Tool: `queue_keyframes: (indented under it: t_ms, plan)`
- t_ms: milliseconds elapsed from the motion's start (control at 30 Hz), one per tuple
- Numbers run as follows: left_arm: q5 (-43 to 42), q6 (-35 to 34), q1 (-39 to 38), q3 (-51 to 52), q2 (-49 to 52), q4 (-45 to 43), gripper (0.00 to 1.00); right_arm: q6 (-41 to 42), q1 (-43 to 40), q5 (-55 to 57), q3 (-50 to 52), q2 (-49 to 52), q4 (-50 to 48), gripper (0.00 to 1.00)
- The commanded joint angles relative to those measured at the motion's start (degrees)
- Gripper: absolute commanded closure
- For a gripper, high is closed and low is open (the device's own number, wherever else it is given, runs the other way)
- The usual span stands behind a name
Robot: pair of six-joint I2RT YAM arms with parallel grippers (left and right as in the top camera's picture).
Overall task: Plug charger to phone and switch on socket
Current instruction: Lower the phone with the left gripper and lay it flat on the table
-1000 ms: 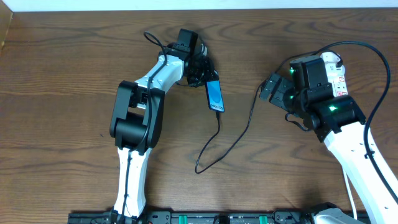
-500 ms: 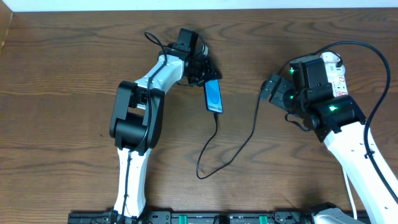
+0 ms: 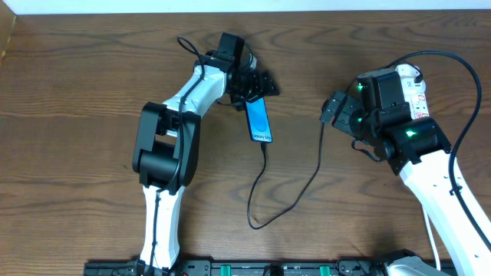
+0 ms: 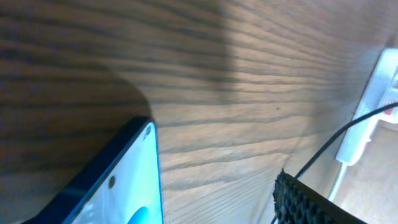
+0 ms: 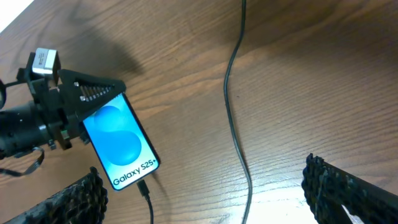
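Right arm hides most of the white socket (image 3: 415,86). Thin charger (image 3: 307,180) meets the glossy phone (image 3: 259,119). Left gripper (image 3: 255,90) and right gripper (image 3: 330,112) stand spread.

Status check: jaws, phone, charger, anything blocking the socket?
Both jaws open: left gripper at phone top end, right gripper above the charger. Tip looks seated in phone. Right arm partly covers the socket.

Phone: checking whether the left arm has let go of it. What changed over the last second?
The left gripper opened its jaws around the phone, whose far end swung slightly left; the charger loop slid toward the front of the table. Right gripper and socket unchanged.
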State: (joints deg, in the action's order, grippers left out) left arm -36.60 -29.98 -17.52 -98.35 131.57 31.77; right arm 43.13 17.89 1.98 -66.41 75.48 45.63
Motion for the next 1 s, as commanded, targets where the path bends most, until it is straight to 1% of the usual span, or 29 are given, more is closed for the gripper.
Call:
queue_keyframes:
  t_ms: [0, 133, 400, 633, 733, 867, 900, 967]
  plan:
    - [11.8, 0.4, 0.1, 1.5, 2.2, 3.4, 0.19, -0.6, -0.1, 0.9, -0.3, -0.5, 0.2, 0.01]
    - [16.8, 0.4, 0.1, 1.5, 2.2, 6.0, 0.17, -0.6, -0.1, 0.9, -0.3, -0.5, 0.2, 0.01]
    - [23.8, 1.0, 0.1, 1.5, 2.2, 9.4, 0.16, -0.6, -0.1, 0.9, -0.3, -0.5, 0.2, 0.01]
    - [24.8, 2.5, 0.1, 1.5, 2.2, 9.9, 0.16, -0.6, -0.1, 0.9, -0.3, -0.5, 0.2, 0.01]
    - [28.4, 2.5, 0.2, 1.5, 1.9, 10.7, 0.16, -0.6, -0.1, 0.9, -0.3, -0.5, 0.3, 0.01]
    - [37.8, 2.8, 0.4, 1.5, -0.3, 13.2, 0.15, -0.6, -0.1, 0.9, -0.3, -0.5, 0.4, 0.01]
    - [40.3, 4.2, 0.4, 1.5, -1.6, 13.8, 0.16, -0.6, -0.1, 0.9, -0.3, -0.5, 0.3, 0.01]
    - [42.1, 6.9, 0.4, 1.5, -3.9, 14.3, 0.16, -0.6, -0.1, 0.9, -0.3, -0.5, 0.2, 0.01]
